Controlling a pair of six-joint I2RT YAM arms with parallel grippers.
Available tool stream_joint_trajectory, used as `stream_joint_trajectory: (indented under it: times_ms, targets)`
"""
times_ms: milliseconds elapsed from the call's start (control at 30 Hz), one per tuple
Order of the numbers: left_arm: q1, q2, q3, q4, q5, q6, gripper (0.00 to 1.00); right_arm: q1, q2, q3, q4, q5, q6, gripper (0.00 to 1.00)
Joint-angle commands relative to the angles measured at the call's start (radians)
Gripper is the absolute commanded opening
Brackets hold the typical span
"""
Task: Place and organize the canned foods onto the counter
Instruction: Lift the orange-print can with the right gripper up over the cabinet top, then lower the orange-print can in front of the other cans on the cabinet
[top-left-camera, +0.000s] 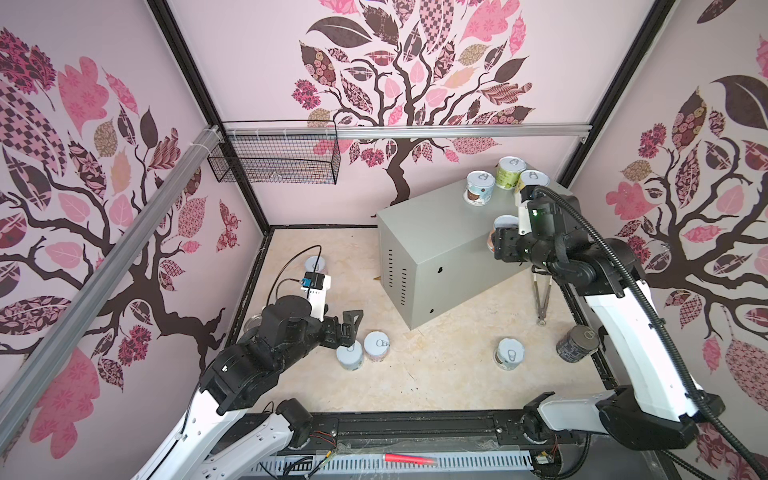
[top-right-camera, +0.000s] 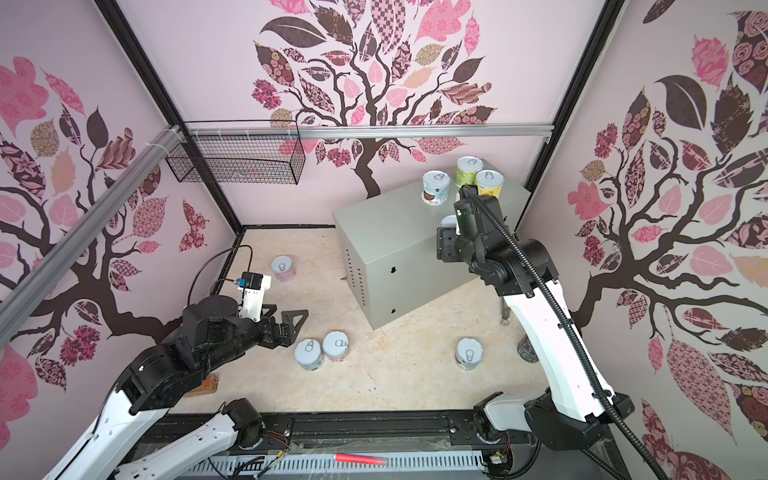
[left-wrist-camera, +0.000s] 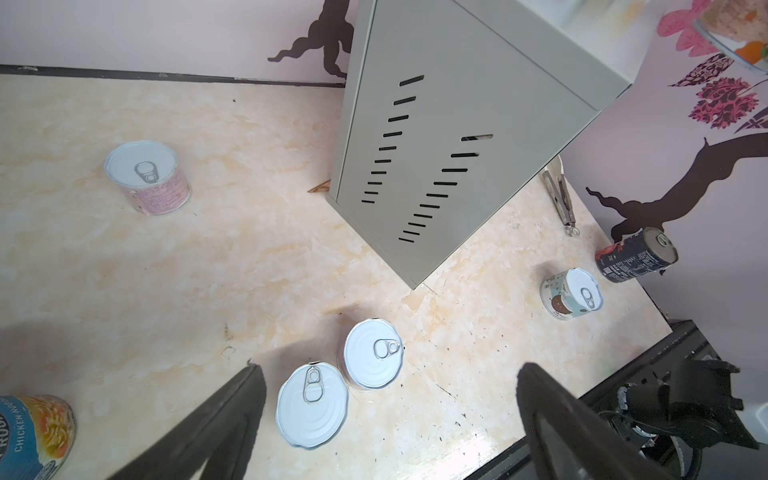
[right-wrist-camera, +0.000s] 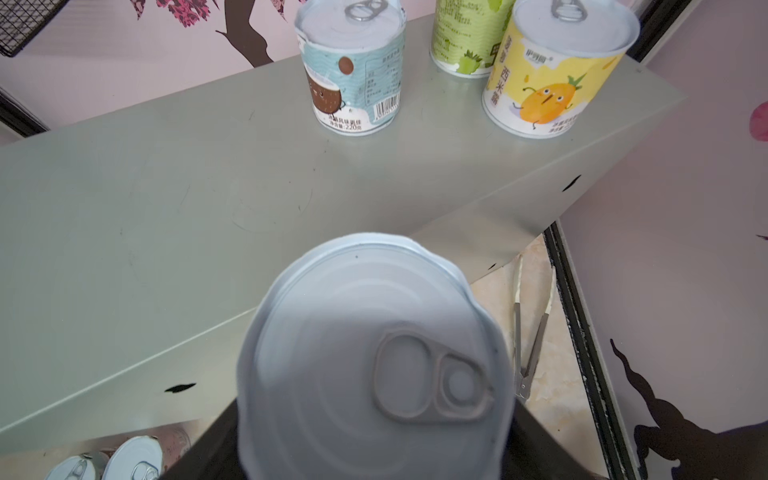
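The counter is a light-grey metal box at the back right. Three cans stand on its far end: teal, green and yellow. My right gripper hangs over the counter's right side, shut on a pale-lidded can. Two short cans stand touching on the floor. My left gripper is open well above them. A pink can, another short can, a dark can and a blue-labelled can are also on the floor.
Metal tongs lie on the floor between the counter and the right wall. A black wire basket hangs on the back rail at the left. A red pen lies on the front cable tray.
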Motion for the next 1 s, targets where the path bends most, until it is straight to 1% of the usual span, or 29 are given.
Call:
stream_joint_trajectory:
  times_ms: [0,133,333,633,800,967]
  targets:
    - [0.004,0.003,-0.025,0.021,0.019,0.014,0.98,-0.008,0.053,0.103,0.087,0.000,-0.013,0.60]
    - [0.005,-0.006,-0.032,0.030,0.036,0.020,0.98,-0.033,0.138,0.212,0.056,0.022,-0.023,0.61]
    - [0.004,-0.020,-0.060,0.053,0.063,0.027,0.98,-0.119,0.236,0.337,0.030,-0.005,-0.024,0.60]
    - [0.004,-0.032,-0.105,0.070,0.064,0.042,0.98,-0.212,0.326,0.381,0.047,-0.042,-0.022,0.61]
    - [0.005,-0.032,-0.123,0.074,0.070,0.048,0.98,-0.218,0.384,0.442,0.036,-0.030,-0.027,0.61]
    - [0.005,-0.030,-0.132,0.086,0.085,0.050,0.98,-0.225,0.413,0.466,0.044,-0.003,-0.027,0.61]
